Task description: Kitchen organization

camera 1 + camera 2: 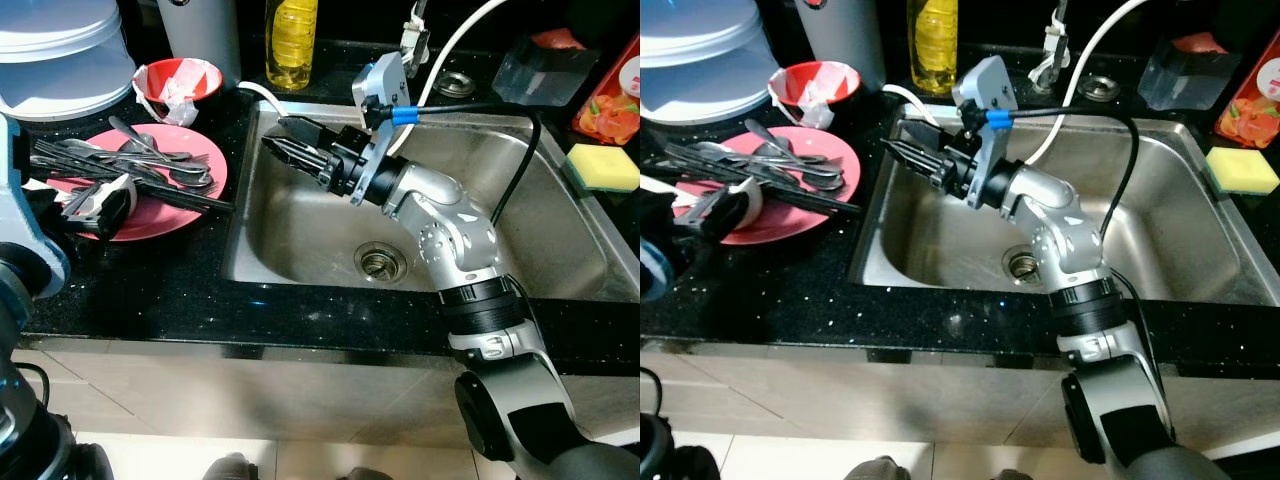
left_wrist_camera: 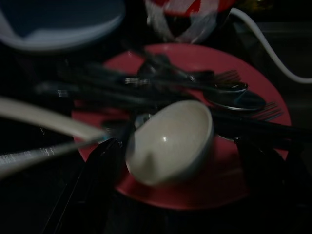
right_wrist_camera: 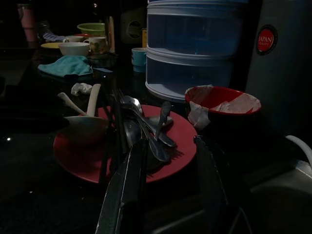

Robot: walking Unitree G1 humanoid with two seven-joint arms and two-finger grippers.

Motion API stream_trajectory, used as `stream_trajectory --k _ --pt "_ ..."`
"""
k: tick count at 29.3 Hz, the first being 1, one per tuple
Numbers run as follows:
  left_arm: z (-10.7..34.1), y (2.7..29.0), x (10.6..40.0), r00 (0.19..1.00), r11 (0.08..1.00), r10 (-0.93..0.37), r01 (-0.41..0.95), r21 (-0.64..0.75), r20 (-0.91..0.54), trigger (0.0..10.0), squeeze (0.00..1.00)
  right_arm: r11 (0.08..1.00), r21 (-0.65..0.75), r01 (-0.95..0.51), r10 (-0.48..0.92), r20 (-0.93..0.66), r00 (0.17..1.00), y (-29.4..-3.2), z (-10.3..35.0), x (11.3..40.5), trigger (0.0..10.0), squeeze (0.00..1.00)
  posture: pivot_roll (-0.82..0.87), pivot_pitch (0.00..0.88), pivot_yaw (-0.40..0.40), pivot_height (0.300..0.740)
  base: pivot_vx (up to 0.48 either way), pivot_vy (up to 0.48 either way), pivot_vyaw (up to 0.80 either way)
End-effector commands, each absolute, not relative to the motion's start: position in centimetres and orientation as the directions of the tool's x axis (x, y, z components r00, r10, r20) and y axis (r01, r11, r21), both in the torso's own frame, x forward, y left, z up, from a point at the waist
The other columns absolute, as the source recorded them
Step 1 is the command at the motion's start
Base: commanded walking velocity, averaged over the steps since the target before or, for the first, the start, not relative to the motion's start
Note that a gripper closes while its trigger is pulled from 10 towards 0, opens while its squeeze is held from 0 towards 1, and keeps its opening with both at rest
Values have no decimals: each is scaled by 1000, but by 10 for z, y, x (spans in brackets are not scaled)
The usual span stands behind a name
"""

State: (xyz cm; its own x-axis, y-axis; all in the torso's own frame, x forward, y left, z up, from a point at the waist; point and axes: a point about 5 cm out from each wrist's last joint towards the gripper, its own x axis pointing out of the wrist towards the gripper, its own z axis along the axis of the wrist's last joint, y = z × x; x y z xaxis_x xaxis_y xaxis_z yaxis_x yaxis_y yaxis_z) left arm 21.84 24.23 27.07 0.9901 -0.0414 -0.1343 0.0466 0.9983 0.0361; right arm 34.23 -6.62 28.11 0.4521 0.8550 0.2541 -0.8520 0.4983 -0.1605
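Note:
A pink plate [image 1: 195,160] on the black counter left of the sink carries several metal spoons and forks [image 1: 165,160], black chopsticks [image 1: 180,195] and a white ceramic spoon [image 2: 170,141]. My left gripper [image 1: 97,207] hovers low over the plate's near side. It is open, and the white spoon's bowl lies between its fingers [image 2: 100,165]. My right gripper [image 1: 280,142] is held over the sink's back left corner. It points at the plate and is open with nothing in it; in the right wrist view the right gripper [image 3: 170,144] faces the cutlery.
A red bowl [image 1: 180,80] with crumpled paper stands behind the plate. Stacked plastic containers [image 1: 60,50], a grey canister [image 1: 200,30] and a yellow bottle [image 1: 291,40] line the back. The steel sink [image 1: 560,250] has a white hose [image 1: 450,50] above it. A yellow sponge [image 1: 603,165] lies to its right.

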Motion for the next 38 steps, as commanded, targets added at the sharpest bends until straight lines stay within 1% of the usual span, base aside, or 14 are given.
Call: stream_trajectory --k 1,3,4,7,10,13,15,16,19,22,23,27,33,38 --pt "273 242 218 991 995 -54 63 74 -124 10000 0 502 -182 -846 854 261 451 -67 285 342 10000 0 159 60 -24 740 0 0 0" --pt "291 255 219 1000 998 17 -16 68 -15 10000 0 514 -180 -839 847 264 462 -70 285 342 10000 0 158 62 -24 740 0 0 0" --pt "291 255 219 1000 998 17 -16 68 -15 10000 0 514 -180 -839 847 264 462 -70 285 342 10000 0 158 62 -24 740 0 0 0" --pt "308 278 235 980 980 183 -176 -93 75 10000 0 519 -175 -836 843 267 468 -70 285 343 10000 0 163 61 -36 740 0 0 0" --pt "294 281 267 961 947 276 -273 -171 -9 10000 0 510 -177 -842 846 279 454 -65 288 344 10000 0 158 60 -44 740 0 0 0" --pt "287 280 281 953 928 301 -303 -215 -43 10000 0 507 -179 -843 847 284 450 -63 289 344 10000 0 151 59 -42 740 0 0 0" --pt "281 281 293 933 868 349 -357 -344 -88 10000 0 508 -181 -842 846 288 448 -63 290 343 10000 0 147 60 -41 740 0 0 0" --pt "281 281 293 933 868 349 -357 -344 -88 10000 0 508 -181 -842 846 288 448 -63 290 343 10000 0 147 60 -41 740 0 0 0" --pt "282 269 303 934 806 342 -350 -477 -108 10000 0 516 -184 -836 842 286 457 -66 290 342 10000 0 121 62 -29 740 0 0 0" --pt "282 264 305 936 794 334 -344 -501 -113 10000 0 520 -185 -834 840 286 460 -68 290 341 10000 0 121 62 -29 740 0 0 0" --pt "283 250 312 938 756 320 -338 -561 -134 10000 0 531 -187 -827 834 285 472 -71 290 341 10000 0 106 65 -18 740 0 0 0" --pt "279 233 321 940 694 291 -335 -637 -178 10000 0 536 -186 -823 831 285 477 -73 290 341 10000 0 106 65 -20 740 0 0 0" --pt "276 227 321 916 646 329 -394 -654 -227 10000 0 529 -186 -828 836 284 470 -72 290 341 10000 0 114 67 -29 740 0 0 0" --pt "271 236 323 885 605 379 -457 -652 -269 10000 0 520 -184 -834 841 284 461 -69 290 341 10000 0 119 67 -33 740 0 0 0"
